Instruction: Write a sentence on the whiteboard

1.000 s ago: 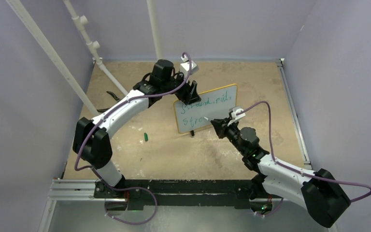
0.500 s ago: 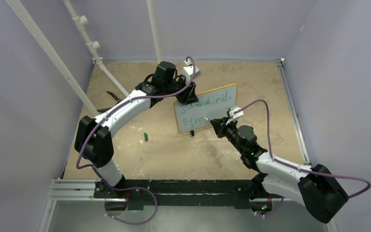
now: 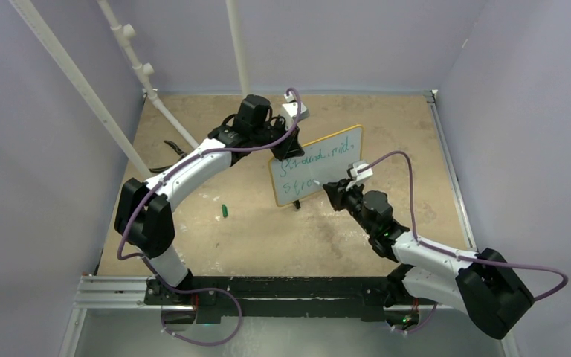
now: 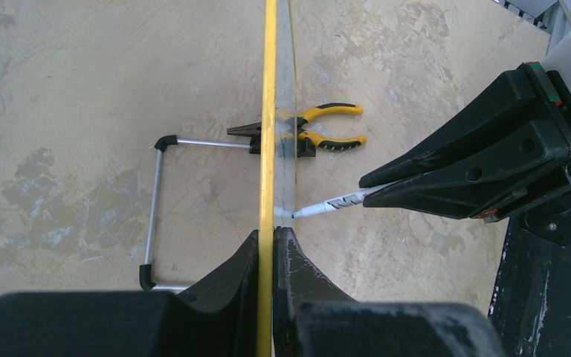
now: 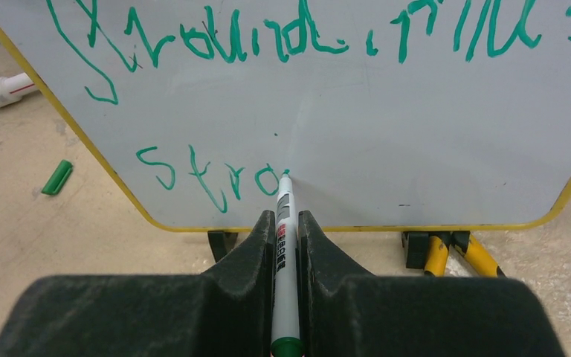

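The whiteboard (image 3: 336, 172) stands upright on its black feet near the middle of the table (image 3: 268, 238), its written face turned towards the right arm. The left gripper (image 4: 273, 236) is closed tight on the board's yellow top edge near the left corner, one finger on each face. The right gripper (image 5: 286, 217) is closed on a white marker (image 5: 285, 256), which lies along the slot between its fingers and points forward; the tip touches the board. The sentence (image 5: 297, 41) is in green scrawl on two lines: a longer upper line runs across most of the board, and a short lower line reads roughly "stro", with the marker tip at its end. Yellow-handled pliers (image 4: 320, 126) lie on the table at the board's foot, partly under its lower edge. A green cap (image 5: 57, 177) lies on the table off the board's left corner, apart from it.
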`<state>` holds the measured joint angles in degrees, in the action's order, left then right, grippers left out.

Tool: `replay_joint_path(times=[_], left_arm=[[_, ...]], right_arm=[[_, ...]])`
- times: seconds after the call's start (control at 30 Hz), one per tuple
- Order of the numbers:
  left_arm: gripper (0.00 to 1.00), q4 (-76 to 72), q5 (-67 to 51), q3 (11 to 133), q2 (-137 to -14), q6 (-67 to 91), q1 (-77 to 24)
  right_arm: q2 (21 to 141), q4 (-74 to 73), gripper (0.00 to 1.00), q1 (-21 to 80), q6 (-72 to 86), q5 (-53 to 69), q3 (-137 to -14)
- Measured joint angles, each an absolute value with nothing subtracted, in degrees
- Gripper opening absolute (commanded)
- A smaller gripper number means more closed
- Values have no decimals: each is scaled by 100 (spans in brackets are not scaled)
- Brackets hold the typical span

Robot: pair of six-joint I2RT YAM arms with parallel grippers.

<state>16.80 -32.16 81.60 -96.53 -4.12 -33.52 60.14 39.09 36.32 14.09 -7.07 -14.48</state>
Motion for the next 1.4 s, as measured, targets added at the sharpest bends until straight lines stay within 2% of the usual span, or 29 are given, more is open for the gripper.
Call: replay_joint_path(times=[0.5, 0.93, 1.4], left_arm=[[0, 1546, -3218, 8121, -9653, -421, -3341], [0, 1533, -3247, 8110, -9653, -427, -3343], [0, 1531, -3256, 8110, -9653, -449, -3343]], right_arm=[[6458, 3603, 0, 3695, 1450, -858, -1706], [5605, 3824, 0, 3710, 1448, -1212, -1544], [5714, 3811, 0, 3710, 1450, -1160, -1544]])
